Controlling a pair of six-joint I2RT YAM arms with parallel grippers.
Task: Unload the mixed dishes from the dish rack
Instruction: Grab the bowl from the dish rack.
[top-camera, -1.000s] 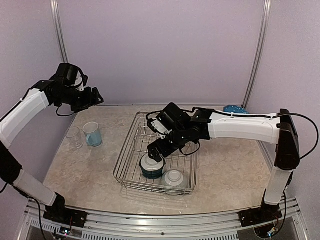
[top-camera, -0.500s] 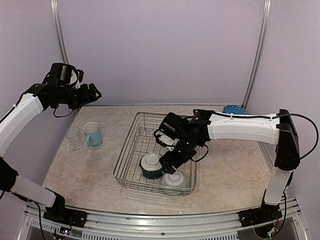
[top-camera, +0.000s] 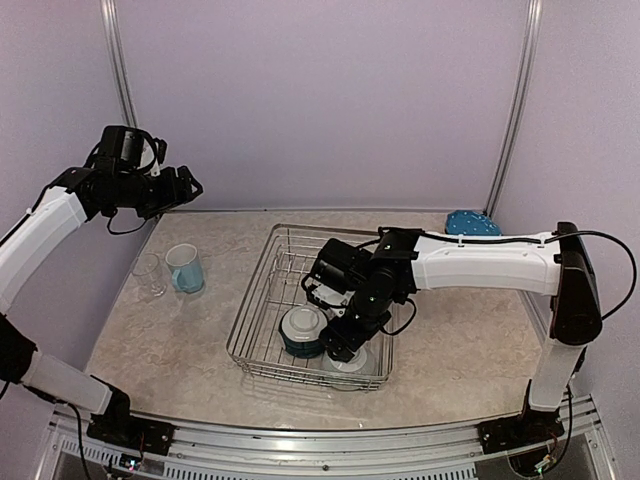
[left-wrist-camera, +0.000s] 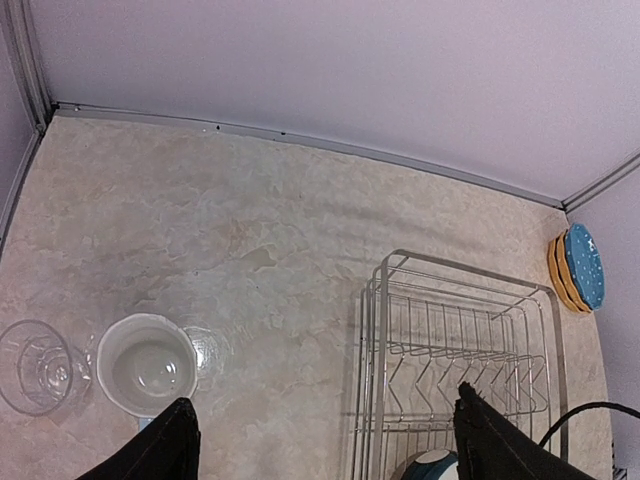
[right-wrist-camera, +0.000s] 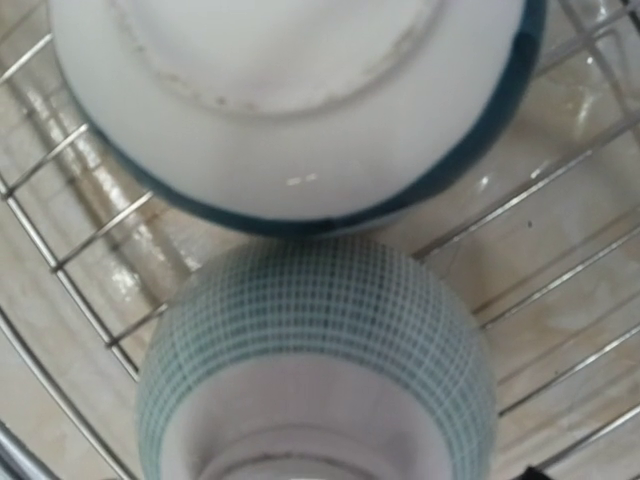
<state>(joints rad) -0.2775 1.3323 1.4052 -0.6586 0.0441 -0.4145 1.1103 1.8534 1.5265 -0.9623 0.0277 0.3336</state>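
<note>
Marbled tabletop (left-wrist-camera: 250, 230), wire rack (left-wrist-camera: 470, 271), teal bowl (top-camera: 300, 338), checked bowl (right-wrist-camera: 315, 320), left fingers (left-wrist-camera: 165, 445) apart, right fingers (top-camera: 343, 343) unclear

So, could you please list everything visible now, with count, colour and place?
dish rack: one, silver wire, middle of table
teal bowl: one, upside down, near end of rack
pale bowl: one, greenish checked, upside down, beside teal bowl
mug: one, light blue, left of rack
glass: one, clear, beside mug
blue plate: one, far right corner
yellow plates: seemingly two, against blue plate
table: one, beige marbled
left pincer: black, open, raised above table's left
right pincer: black, low over pale bowl
</note>
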